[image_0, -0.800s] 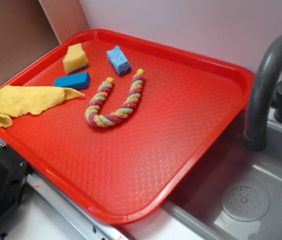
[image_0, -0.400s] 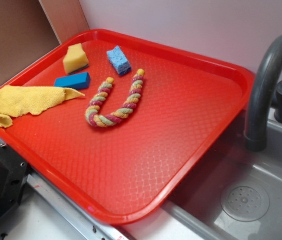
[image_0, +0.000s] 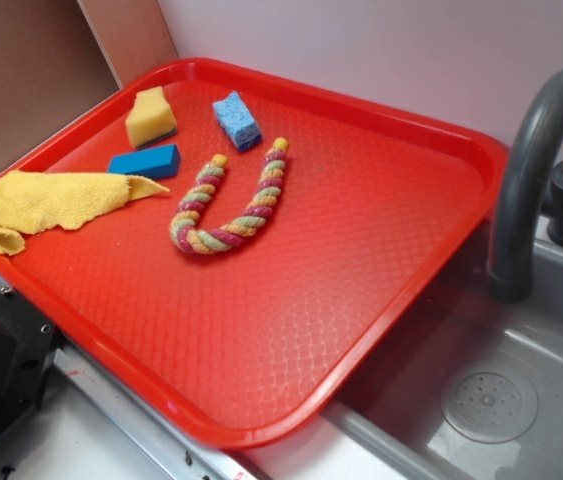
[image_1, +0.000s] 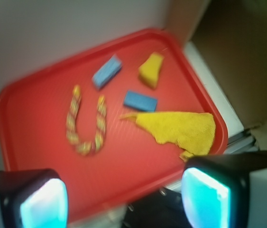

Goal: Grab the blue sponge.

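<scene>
The blue sponge (image_0: pixel 236 120) is light sky-blue and porous. It lies at the far side of the red tray (image_0: pixel 431 150), right of the yellow sponge (image_0: pixel 150 117). In the wrist view the blue sponge (image_1: pixel 107 71) lies near the tray's far rim. My gripper (image_1: pixel 124 202) is open and empty, high above the tray's near edge, far from the sponge. Its two fingertips (image_1: pixel 43 204) glow cyan. The gripper does not show in the exterior view.
A darker smooth blue block (image_0: pixel 146 162) lies below the yellow sponge. A yellow cloth (image_0: pixel 46 203) covers the tray's left side. A U-shaped multicoloured rope (image_0: pixel 229 205) lies mid-tray. A grey faucet (image_0: pixel 531 170) and sink (image_0: pixel 486 400) stand at the right.
</scene>
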Robot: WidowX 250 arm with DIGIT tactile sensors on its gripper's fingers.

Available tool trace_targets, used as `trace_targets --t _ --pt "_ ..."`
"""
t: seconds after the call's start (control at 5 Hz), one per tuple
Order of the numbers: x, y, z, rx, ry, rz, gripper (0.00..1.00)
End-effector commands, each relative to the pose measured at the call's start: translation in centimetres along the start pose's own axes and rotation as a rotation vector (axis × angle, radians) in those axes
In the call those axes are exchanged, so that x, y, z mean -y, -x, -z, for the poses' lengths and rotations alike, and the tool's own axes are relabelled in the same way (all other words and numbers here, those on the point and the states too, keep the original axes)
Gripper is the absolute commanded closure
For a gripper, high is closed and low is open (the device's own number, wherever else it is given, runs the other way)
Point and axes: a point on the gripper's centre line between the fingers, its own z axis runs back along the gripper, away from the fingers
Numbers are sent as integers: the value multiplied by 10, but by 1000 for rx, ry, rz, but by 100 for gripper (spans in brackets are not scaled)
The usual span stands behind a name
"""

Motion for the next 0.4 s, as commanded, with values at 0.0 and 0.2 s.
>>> trace_targets --t 0.0,0.2 --pt "-8 -36 34 88 2 -502 0" --pt "-11 -59 55 135 -70 -733 0"
